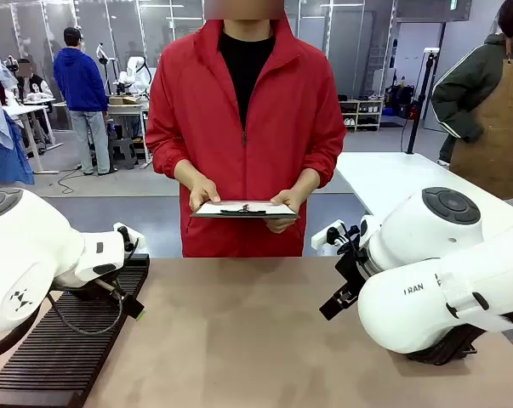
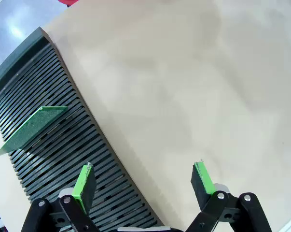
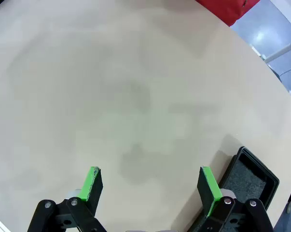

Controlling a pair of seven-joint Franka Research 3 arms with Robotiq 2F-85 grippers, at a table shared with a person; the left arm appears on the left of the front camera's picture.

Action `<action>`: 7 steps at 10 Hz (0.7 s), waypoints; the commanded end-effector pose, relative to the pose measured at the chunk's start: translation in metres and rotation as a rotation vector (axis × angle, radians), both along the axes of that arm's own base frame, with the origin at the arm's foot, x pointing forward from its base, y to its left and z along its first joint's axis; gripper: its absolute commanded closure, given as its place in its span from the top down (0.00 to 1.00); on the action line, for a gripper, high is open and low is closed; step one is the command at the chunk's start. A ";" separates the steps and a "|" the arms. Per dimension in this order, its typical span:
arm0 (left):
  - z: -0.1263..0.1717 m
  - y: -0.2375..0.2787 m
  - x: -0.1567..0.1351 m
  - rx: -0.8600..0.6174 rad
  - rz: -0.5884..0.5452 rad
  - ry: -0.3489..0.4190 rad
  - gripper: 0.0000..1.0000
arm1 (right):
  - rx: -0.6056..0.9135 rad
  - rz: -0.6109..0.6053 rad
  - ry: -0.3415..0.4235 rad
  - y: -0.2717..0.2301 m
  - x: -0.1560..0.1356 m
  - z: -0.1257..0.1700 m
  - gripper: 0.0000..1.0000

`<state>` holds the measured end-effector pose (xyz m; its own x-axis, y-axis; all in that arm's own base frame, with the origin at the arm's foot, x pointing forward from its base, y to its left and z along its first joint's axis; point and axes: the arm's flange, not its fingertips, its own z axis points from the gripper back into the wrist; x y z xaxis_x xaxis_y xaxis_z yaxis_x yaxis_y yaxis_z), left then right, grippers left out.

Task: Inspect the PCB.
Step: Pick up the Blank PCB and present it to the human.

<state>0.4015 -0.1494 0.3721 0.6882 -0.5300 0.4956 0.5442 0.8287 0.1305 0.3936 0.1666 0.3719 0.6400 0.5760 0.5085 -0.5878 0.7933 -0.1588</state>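
The PCB (image 2: 32,126), a thin green board, stands tilted in the slots of the black ribbed rack (image 2: 63,145), up and left of my left gripper (image 2: 143,181). That gripper is open, nothing between its green pads (image 2: 85,181), and hangs over the rack's edge and the bare table. My right gripper (image 3: 150,186) is open too, above bare tan tabletop. In the front view the left arm (image 1: 43,255) is over the rack (image 1: 69,340) and the right arm (image 1: 435,280) is at the right. The person across the table holds a white clipboard (image 1: 245,208) in both hands.
A shallow black tray (image 3: 249,176) with a grey lining lies by my right gripper's right finger. The tan table (image 1: 256,340) spreads between the two arms. Other people stand at tables far behind.
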 end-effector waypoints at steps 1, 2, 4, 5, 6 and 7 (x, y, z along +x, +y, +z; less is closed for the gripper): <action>0.000 0.000 0.000 0.000 0.000 0.000 1.00 | 0.000 0.000 0.000 0.000 0.000 0.000 1.00; 0.000 0.000 0.000 0.000 0.000 0.000 1.00 | 0.000 0.000 0.000 0.000 0.000 0.000 1.00; 0.000 0.000 0.000 0.000 0.000 0.000 1.00 | 0.000 0.000 0.000 0.000 0.000 0.000 1.00; 0.000 0.000 0.000 0.000 0.000 0.000 1.00 | 0.000 0.000 0.000 0.000 0.000 0.000 1.00; 0.000 0.000 0.000 0.000 0.000 0.000 1.00 | 0.000 0.000 0.000 0.000 0.000 0.000 1.00; 0.000 0.000 0.000 0.000 0.000 0.000 1.00 | 0.000 0.000 0.000 0.000 0.000 0.000 1.00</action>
